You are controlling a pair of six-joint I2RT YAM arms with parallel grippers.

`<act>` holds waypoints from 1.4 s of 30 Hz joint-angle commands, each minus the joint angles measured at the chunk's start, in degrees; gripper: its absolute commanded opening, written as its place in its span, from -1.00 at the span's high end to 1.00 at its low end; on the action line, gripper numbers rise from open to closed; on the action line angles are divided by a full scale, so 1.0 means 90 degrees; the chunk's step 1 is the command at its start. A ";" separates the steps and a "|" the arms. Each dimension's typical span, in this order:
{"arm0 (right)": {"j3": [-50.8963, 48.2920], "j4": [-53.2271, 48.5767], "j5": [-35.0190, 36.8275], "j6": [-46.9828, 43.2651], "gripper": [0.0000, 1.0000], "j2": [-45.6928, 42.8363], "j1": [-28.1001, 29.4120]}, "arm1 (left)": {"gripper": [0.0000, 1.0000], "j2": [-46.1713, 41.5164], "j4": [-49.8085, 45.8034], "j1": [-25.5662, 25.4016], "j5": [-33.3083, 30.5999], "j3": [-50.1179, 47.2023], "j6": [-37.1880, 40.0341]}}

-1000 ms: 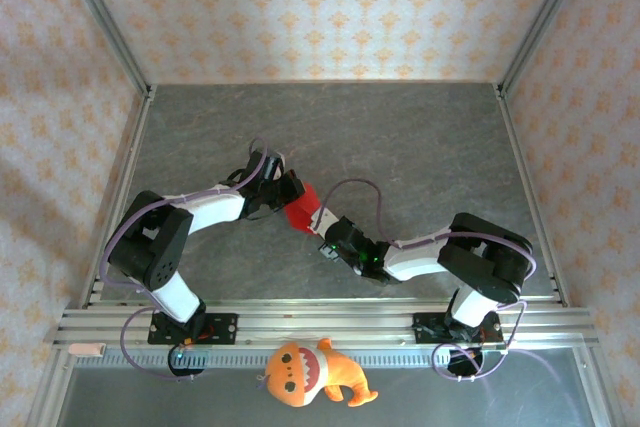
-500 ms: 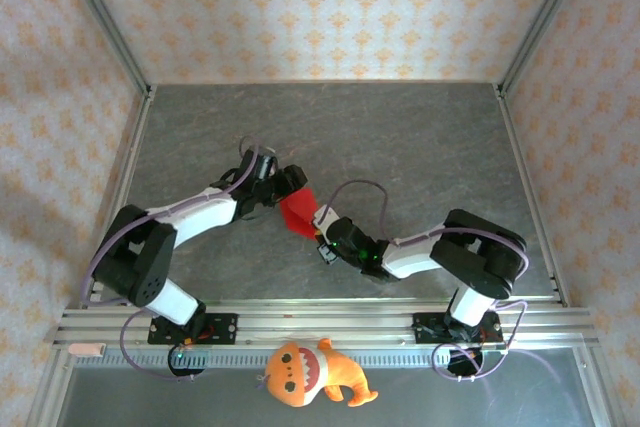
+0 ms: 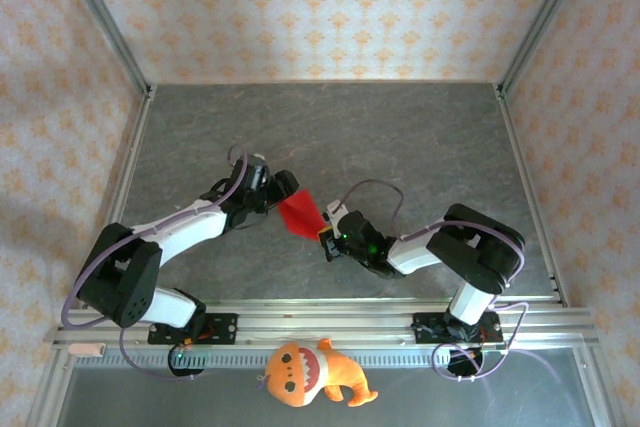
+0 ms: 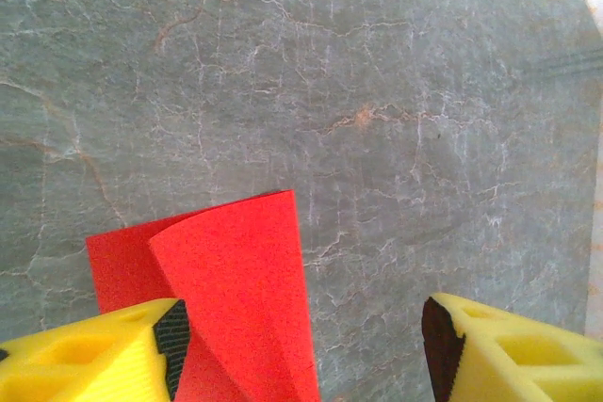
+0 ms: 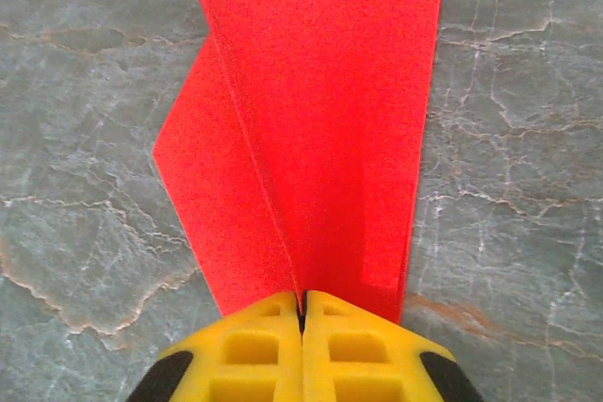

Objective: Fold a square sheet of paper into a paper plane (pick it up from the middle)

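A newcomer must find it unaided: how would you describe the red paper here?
On the grey marbled table, look just left of centre. The red paper, a creased, partly folded sheet, is pinched at one end in the shut jaws of the right arm. It is thin, plain bright red, unlike the orange plush toy beyond the near rail.

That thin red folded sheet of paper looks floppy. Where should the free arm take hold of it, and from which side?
Probably the lifted flap of the thin red folded paper sheet, at the end away from the shut right gripper that pinches it. Come in edge-on from the left arm's side, where the open left gripper hovers: the raised, curled layers offer an edge that jaws can close on.
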 commanded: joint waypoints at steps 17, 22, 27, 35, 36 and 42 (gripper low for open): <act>-0.0178 0.1359 -0.2384 0.2782 1.00 0.0560 -0.0917 | 0.52 -0.0048 0.1183 0.0056 0.0626 -0.0701 -0.0352; -0.0220 0.1384 -0.2573 0.3045 1.00 0.0739 -0.0956 | 0.89 0.0159 0.2045 0.0033 0.1254 -0.0932 -0.0418; -0.0322 0.1630 -0.2600 0.3390 1.00 0.0849 -0.0966 | 1.00 0.0481 0.2610 -0.0057 0.1557 -0.1010 -0.0589; -0.0427 0.1930 -0.2604 0.3682 1.00 0.0995 -0.0976 | 1.00 0.1156 0.3051 -0.0431 0.1637 -0.0840 -0.0702; -0.0429 0.1921 -0.2597 0.3698 0.99 0.0996 -0.0985 | 1.00 0.1235 0.3052 -0.0476 0.1596 -0.0841 -0.0708; -0.0399 0.1705 -0.2543 0.3629 0.81 0.0843 -0.1005 | 1.00 0.1522 0.3152 -0.0531 0.1410 -0.0899 -0.0784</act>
